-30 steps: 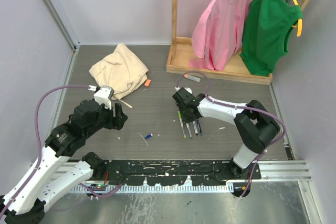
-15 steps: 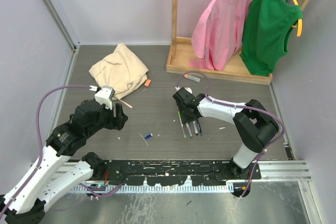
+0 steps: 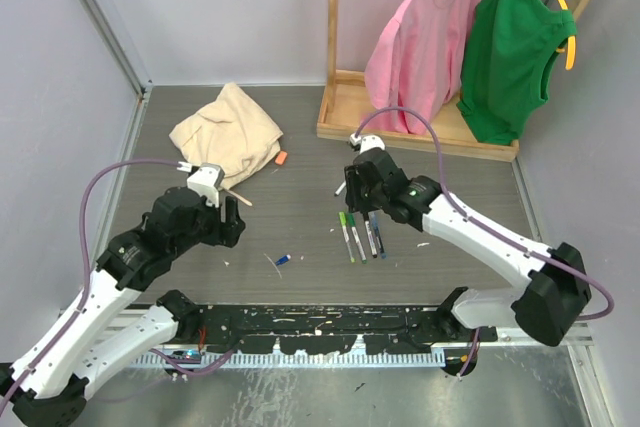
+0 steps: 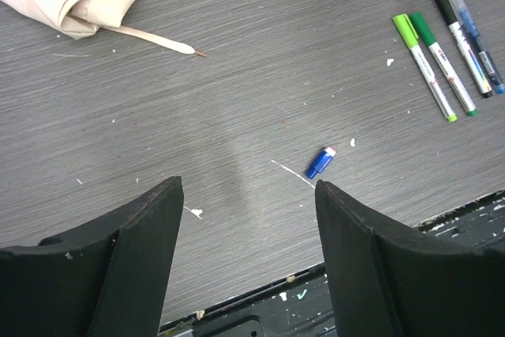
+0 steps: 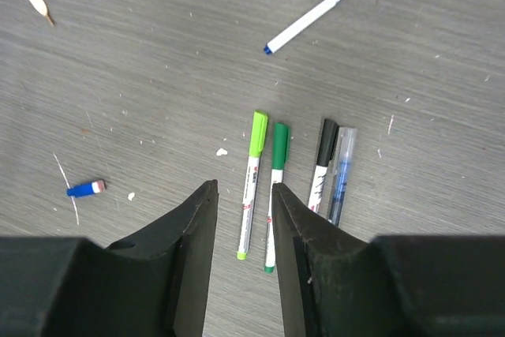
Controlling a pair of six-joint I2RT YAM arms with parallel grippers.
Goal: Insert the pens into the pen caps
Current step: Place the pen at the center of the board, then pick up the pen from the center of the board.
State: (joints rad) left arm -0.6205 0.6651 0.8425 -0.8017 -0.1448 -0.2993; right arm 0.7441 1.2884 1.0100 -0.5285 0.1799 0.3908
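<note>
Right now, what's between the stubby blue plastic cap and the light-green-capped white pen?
Nothing but bare grey tabletop and white flecks between the stubby blue plastic cap and the light-green-capped white pen, per the left wrist view.

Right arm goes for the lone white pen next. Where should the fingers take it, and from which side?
Take the white pen mid-barrel, straight down from above, fingers across its length. It lies flat and slanted, apart from the row of four pens, so both long sides are free. Leave the thin tip exposed.
</note>
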